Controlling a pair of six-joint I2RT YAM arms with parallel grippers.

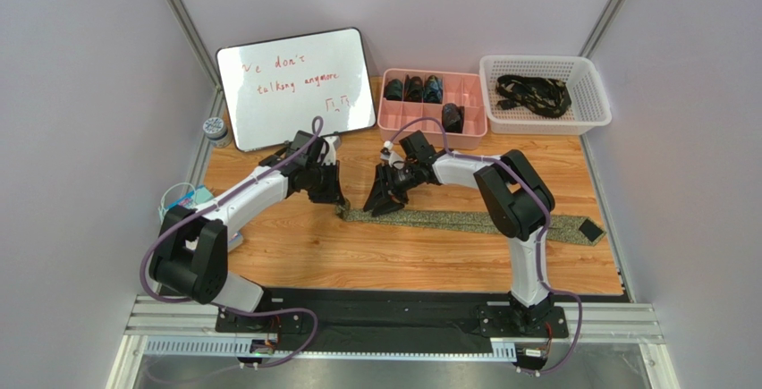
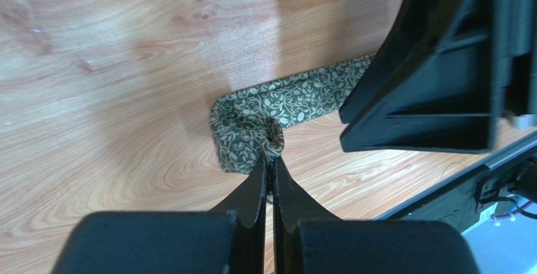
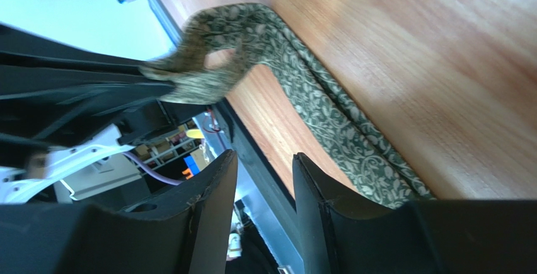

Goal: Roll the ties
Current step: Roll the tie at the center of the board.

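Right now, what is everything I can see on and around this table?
Green tie: one, olive with pale leaves, stretched across the wooden table.
Black ties: a tangle, count unclear, in the white basket.
Pink tray: one, behind the tie, holding dark rolls.
Whiteboard: one, red writing, far left.
Small jar: one, beside the whiteboard.
Left gripper: black, shut on the tie's end.
Right gripper: black, open, near that curled end.

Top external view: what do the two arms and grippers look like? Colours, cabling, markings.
Both the left arm and right arm have white links between bulky black joint housings, on black base plates. A thin purple cable loops loosely along each. The left gripper and right gripper have matte black, tapered wedge fingers. No markings visible.
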